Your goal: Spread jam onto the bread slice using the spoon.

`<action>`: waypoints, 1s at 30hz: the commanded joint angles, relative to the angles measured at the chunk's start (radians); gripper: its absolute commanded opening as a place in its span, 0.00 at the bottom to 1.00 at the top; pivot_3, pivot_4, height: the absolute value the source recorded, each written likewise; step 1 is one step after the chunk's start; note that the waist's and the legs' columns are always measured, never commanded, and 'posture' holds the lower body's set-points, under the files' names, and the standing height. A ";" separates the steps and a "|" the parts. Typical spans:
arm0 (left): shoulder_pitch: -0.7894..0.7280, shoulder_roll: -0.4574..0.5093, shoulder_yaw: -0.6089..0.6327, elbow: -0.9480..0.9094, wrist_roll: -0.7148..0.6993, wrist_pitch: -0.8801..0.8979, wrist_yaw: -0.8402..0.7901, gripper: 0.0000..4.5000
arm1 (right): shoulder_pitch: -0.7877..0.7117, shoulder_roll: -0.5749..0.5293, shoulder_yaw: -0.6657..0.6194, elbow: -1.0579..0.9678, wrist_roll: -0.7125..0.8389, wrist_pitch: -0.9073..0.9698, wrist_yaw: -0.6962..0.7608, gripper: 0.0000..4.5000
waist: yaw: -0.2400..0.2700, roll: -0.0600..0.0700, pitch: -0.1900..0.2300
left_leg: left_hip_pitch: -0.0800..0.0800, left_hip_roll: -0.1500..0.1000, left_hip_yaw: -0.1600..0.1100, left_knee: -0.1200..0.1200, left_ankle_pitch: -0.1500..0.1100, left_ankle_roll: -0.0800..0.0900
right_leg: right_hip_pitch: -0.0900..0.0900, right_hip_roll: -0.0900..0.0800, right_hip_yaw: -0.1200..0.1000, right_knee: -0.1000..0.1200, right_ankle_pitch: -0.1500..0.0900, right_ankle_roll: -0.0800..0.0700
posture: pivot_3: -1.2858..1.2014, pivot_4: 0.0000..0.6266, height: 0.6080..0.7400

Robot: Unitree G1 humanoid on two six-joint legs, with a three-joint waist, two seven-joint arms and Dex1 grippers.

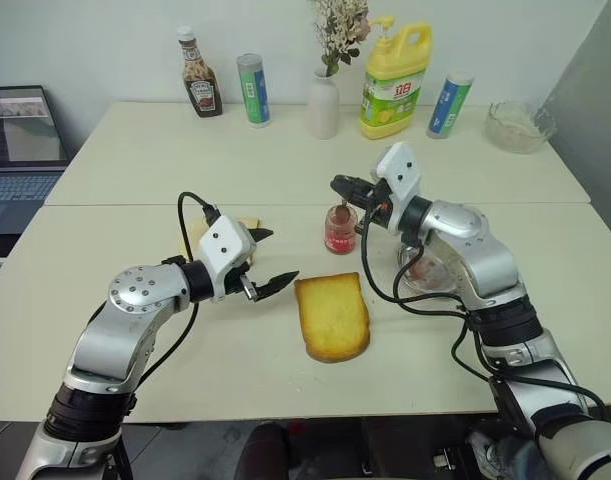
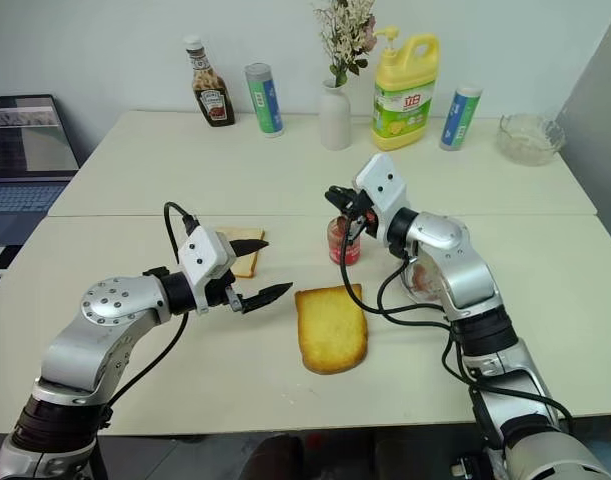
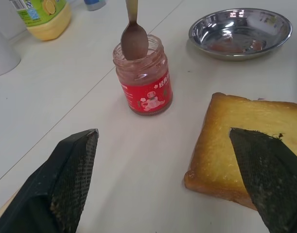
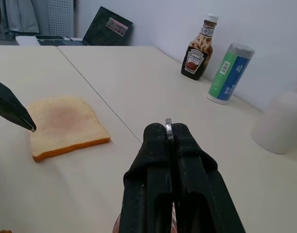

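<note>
The jam is in a small glass jar (image 1: 340, 229) with a red label, standing mid-table. Just in front of it lies the bread slice (image 1: 332, 317), thick and golden. My right gripper (image 1: 338, 184) hovers over the jar, shut on the handle of the spoon (image 3: 134, 41). The spoon hangs upright, its bowl smeared reddish and sitting at the jar's mouth. My left gripper (image 1: 282, 254) is open and holds nothing. It is low over the table to the left of the bread, with one fingertip near the slice's left corner.
A round steel dish (image 3: 240, 31) sits right of the jar, under my right forearm. A thinner pale slice (image 4: 65, 124) lies behind the left gripper. Along the back stand a ketchup bottle (image 1: 198, 75), two cans, a vase (image 1: 323, 100), a yellow jug (image 1: 395, 80) and a glass bowl (image 1: 520, 125). A laptop (image 1: 20, 140) is at far left.
</note>
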 commanded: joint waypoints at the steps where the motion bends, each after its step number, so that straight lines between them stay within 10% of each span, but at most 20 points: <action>1: -0.015 -0.002 0.005 -0.016 0.001 -0.019 -0.003 1.00 | -0.006 -0.009 0.010 0.010 -0.048 -0.091 0.019 0.00 | 0.001 0.000 0.000 | 0.000 0.000 0.000 0.000 0.000 0.000 | 0.000 0.000 0.000 0.000 0.000 0.000 | 0.52 0.24 1.00; 15: -0.026 -0.004 -0.005 -0.001 0.004 -0.028 -0.010 1.00 | -0.026 -0.013 0.093 0.248 -0.251 -0.331 0.024 0.00 | 0.000 0.000 0.000 | 0.000 0.000 0.000 0.000 0.000 0.000 | 0.000 0.000 0.000 0.000 0.000 0.000 | 0.52 0.24 1.00; 30: -0.029 -0.007 -0.007 0.007 0.011 -0.035 -0.014 1.00 | -0.026 0.087 -0.007 0.189 -0.133 0.048 0.032 0.00 | 0.002 0.000 0.000 | 0.001 0.000 -0.001 0.001 0.000 0.000 | 0.001 0.000 0.000 0.002 0.000 0.000 | 0.52 0.24 1.00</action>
